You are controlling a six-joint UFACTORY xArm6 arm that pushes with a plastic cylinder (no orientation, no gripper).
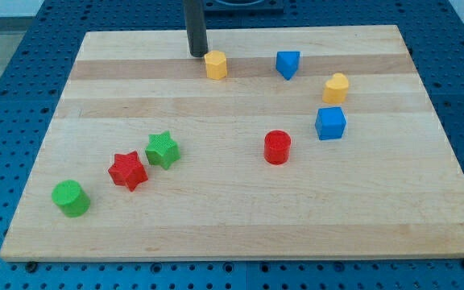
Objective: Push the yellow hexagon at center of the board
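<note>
**Inspection: rod tip beside yellow hexagon at the board's top edge**

The largest item was the pale wooden board [240, 217], made of lengthwise planks and lying on a blue perforated table [6, 97] that showed on all sides of it.

The straight dark rod [195, 24] entered from the view's top and stood upright. The arm carried no jaws or fingers, so there was no opening to report and nothing was held. My tip [197, 55] rested on the board near its top edge, just beside the yellow hexagonal block [216, 64], on that block's upper left. Whether the two touched could not be told.

The yellow hexagonal block sat well above the board's centre and somewhat left of the midline.

The remaining blocks were noted as follows. A blue cube [330, 123] stood at the view's right, with a yellow heart-like block [336, 87] just above it, the two near each other but apart. A blue triangular block [287, 64] lay near the top edge, right of the yellow hexagonal block and well apart from it. A red cylinder [277, 147] stood alone slightly right of centre. At the lower left, a green cylinder [71, 198] stood nearest the corner. Up and right of it lay a red star [127, 170] and a green star [162, 150], set close enough to appear touching.
</note>
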